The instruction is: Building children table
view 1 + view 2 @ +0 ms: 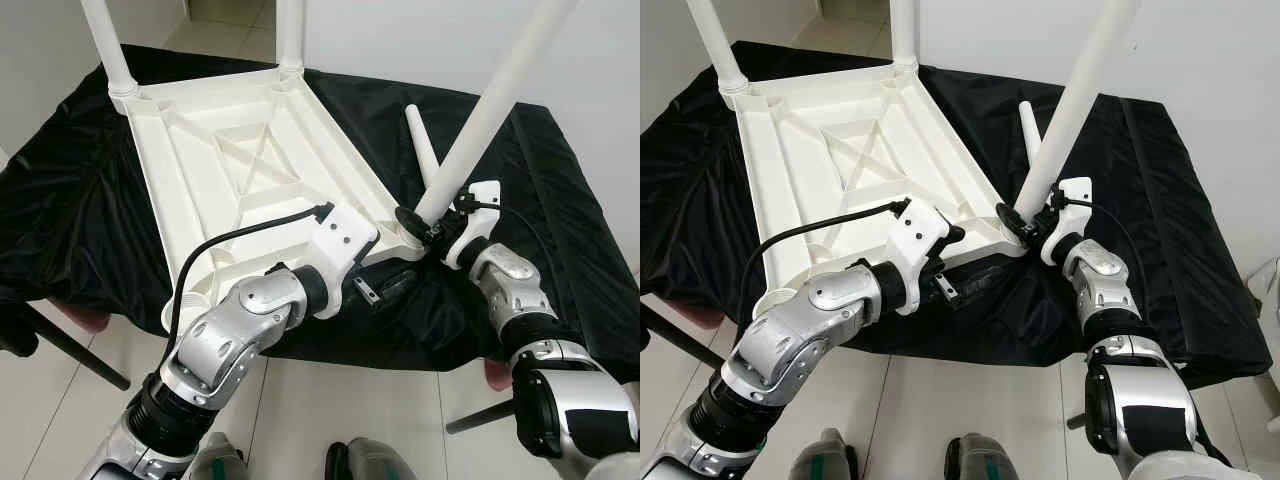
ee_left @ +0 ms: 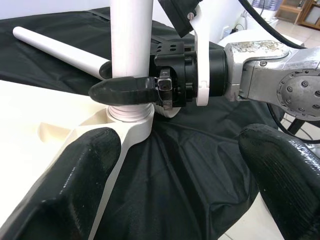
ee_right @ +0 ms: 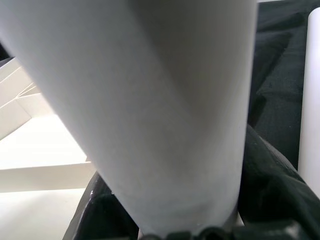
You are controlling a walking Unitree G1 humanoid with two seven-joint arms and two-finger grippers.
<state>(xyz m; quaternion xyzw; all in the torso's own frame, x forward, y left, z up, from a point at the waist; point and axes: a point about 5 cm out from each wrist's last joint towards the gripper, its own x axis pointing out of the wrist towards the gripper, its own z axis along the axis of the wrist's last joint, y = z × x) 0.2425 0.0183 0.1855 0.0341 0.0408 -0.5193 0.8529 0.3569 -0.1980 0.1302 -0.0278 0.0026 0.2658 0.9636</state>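
The right gripper [image 1: 425, 222] is clamped around the white table leg [image 1: 490, 105] at the corner socket of the upturned tabletop [image 1: 240, 170], while the left gripper [image 1: 385, 290] hovers spread apart beside it

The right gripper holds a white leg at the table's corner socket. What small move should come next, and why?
Probably turn or press the leg further into the corner socket. The right gripper is shut on its lower end, and the leg stands tilted. The left gripper waits open beside that corner of the upturned tabletop; one loose leg lies on the black cloth.
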